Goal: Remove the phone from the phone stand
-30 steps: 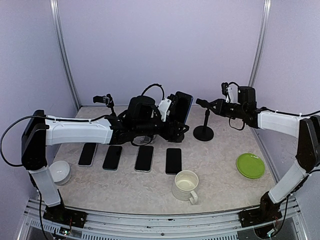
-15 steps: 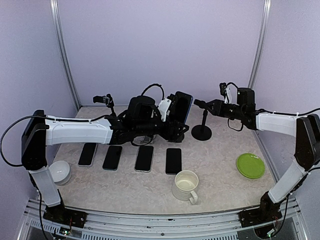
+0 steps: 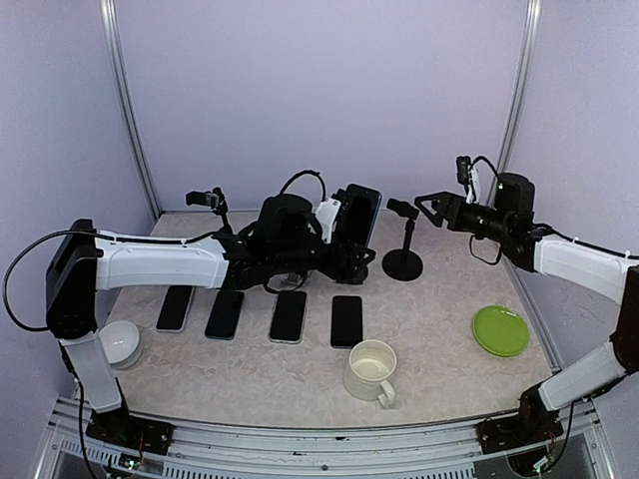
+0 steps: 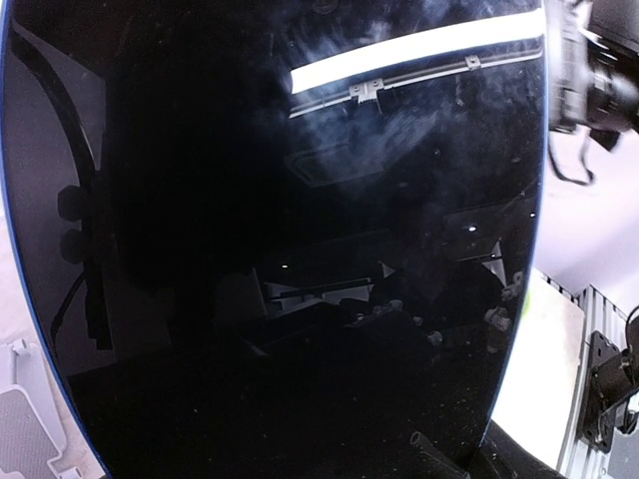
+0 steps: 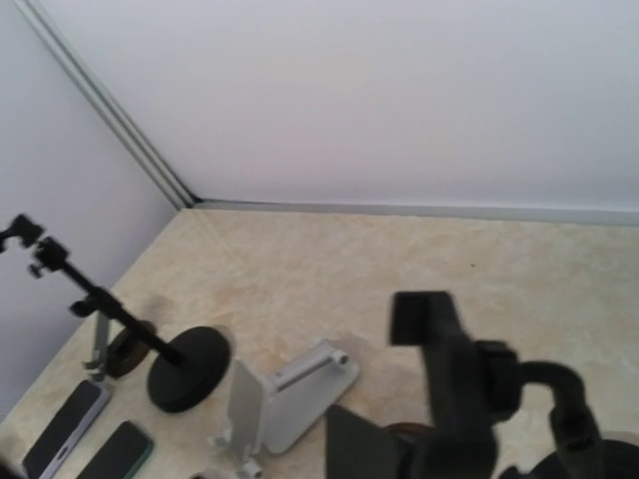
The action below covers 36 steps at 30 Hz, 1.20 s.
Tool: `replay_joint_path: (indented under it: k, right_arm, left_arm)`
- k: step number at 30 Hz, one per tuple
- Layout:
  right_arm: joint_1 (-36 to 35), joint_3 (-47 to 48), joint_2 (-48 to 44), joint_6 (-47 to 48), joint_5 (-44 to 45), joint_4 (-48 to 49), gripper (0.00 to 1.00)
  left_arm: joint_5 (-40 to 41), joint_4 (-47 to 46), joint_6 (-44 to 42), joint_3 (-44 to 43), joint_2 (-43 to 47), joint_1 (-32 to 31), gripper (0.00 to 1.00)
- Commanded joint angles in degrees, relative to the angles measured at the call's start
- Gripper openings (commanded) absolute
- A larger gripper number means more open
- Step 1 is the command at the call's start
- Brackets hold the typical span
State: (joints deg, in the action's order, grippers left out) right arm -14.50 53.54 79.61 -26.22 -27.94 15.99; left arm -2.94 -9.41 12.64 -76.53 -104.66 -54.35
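**Lilac walls round your beige surface [image 3: 439, 369]**

You are looking at a mottled, stone-patterned top under soft, even light. Behind the surface rises a plain pale-lilac back wall [image 3: 319, 100], and matching side walls [image 3: 50, 120] close it in. A metal post [image 3: 128, 110] stands at each rear corner. An aluminium rail [image 3: 329, 439] runs along its near edge.

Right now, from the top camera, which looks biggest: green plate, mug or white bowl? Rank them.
Green plate and mug: look alike, unranked; the mug is nearer the camera.
White bowl: smallest, partly hidden by the left arm.
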Motion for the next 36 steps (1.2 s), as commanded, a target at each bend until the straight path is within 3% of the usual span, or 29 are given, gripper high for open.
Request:
replay_joint_path:
  k: [1,14,28,36]
  right_arm:
    - [-0.2,-3.7,-5.1,-1.7,-2.9,0.7,0.78]
    - [-13.2,-11.1,-13.2,-8.0,-2.4,3.9,0.68]
    - [-19.7,-13.6,-9.5,-14.0,-1.2,11.9,0.52]
    - [-20.9,-12.9,-5.5,-15.1,-0.2,14.1,0.3]
  left_arm:
    - [3.4,-4.3,0.8,-2.1,0.0,-0.3,0.38]
    - [9.3,-7.1,2.9,-1.7,-0.8,-3.4,0.39]
    - [13.1,-7.6,2.4,-3.8,-2.5,-6.2,0.39]
    - [14.9,-7.8,1.4,-4.2,-2.9,-6.9,0.39]
